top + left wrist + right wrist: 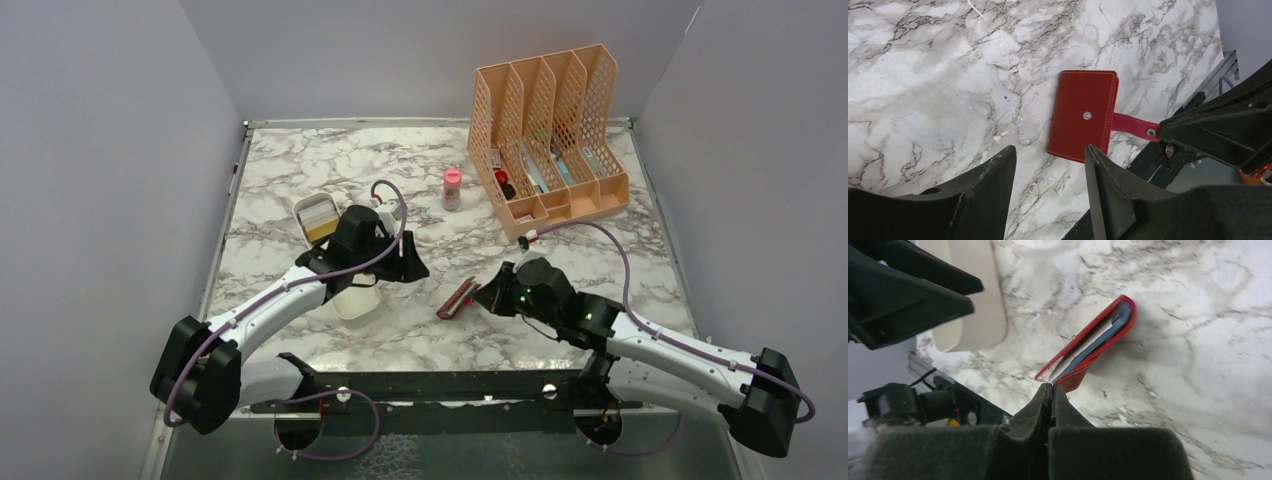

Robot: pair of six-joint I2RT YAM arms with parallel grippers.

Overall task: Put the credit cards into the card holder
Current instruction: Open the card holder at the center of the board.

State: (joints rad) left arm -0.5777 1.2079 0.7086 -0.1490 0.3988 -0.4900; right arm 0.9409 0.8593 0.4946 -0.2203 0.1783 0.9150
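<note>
centre of the overhead frame: red card holder (458, 298) in the air above the marble table (300, 170), held by its strap (1130, 123) in the clenched right gripper (1052, 392). left gripper (1048, 167), jaws spread and grasping nothing, hovered to the left of the holder, at the lower centre of its wrist view. blue and white cards (1107, 334) showed inside the fold. cream cup (355, 302) left of centre; peach file rack (550, 130) at upper right

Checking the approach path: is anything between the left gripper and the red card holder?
Nothing visible does. Only empty air lies between the open left gripper and the card holder. The right gripper pinches its strap from the side.
</note>
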